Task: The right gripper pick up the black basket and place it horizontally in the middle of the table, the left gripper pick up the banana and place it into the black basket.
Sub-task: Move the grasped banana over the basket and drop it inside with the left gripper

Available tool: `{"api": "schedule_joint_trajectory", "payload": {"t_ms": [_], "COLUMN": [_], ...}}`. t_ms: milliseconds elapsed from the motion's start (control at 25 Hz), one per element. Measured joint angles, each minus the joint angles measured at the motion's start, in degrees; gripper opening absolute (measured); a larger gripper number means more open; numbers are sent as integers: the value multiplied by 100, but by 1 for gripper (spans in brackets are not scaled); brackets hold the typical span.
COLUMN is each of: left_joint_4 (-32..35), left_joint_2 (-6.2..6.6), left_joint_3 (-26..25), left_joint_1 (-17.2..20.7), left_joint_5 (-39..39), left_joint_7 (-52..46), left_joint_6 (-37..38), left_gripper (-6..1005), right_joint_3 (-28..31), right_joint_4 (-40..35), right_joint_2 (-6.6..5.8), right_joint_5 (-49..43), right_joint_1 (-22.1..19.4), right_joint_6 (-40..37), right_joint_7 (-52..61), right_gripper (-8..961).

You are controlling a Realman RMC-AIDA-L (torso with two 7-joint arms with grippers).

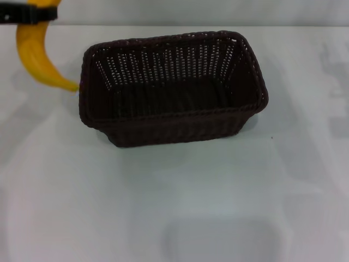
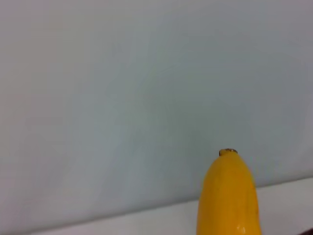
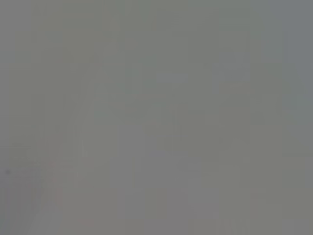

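Nearest the robot the table (image 1: 180, 207) lies white and smooth, and beyond that bare stretch the basket (image 1: 173, 87) sits upright about mid-table, its long sides running across the view, so the first half of the task looks done. It is a dark brown-black woven piece with open-weave walls, a braided rim and nothing inside. I judge it light and fairly stiff, with a rim that gives a finger something to bite on and walls that would flex a little under a hard squeeze. Farther back and toward the robot's left, the banana (image 1: 38, 57) hangs off the table, its middle caught in the left gripper (image 1: 32, 15), of which only a black bar shows at the frame's upper corner; the grip is clamped on the fruit around its middle, and the curved yellow-orange body tapers down to a tip that comes just beside the basket's left rim without clearly touching it. The left wrist view shows the banana's rounded end with a small dark spot at its tip, over white table. Held near its middle it will want to swing less, and its skin looks smooth and a bit slippery; it is light but bruises easily, so a moderate hold near the thick middle suits it. The drop calls for a short carry rightward over the rim. The right gripper is nowhere in sight; its wrist view is a featureless grey
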Motion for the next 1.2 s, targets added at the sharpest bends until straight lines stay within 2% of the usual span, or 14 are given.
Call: {"api": "schedule_joint_trajectory", "payload": {"t_ms": [280, 440, 800, 1200], "left_joint_4": [-103, -479, -1249, -1827], "left_joint_2": [-29, -46, -53, -60], "left_joint_3": [82, 234, 799, 1331], "left_joint_1": [-218, -218, -217, -224], "left_joint_5": [-463, -1164, -2008, -2206], "left_joint_7": [436, 894, 1566, 1821], "left_joint_6": [54, 302, 740, 1165], "left_gripper": [520, 521, 521, 522], "right_joint_3": [4, 4, 3, -35], "right_joint_4": [-14, -42, -132, -142], "right_joint_2": [8, 7, 5, 7], "right_joint_5": [-1, -6, -45, -45], "right_joint_1": [3, 0, -79, -128], "right_joint_6": [39, 54, 71, 71], "right_joint_7": [0, 0, 0, 0], "right_gripper": [519, 520, 520, 519]}}
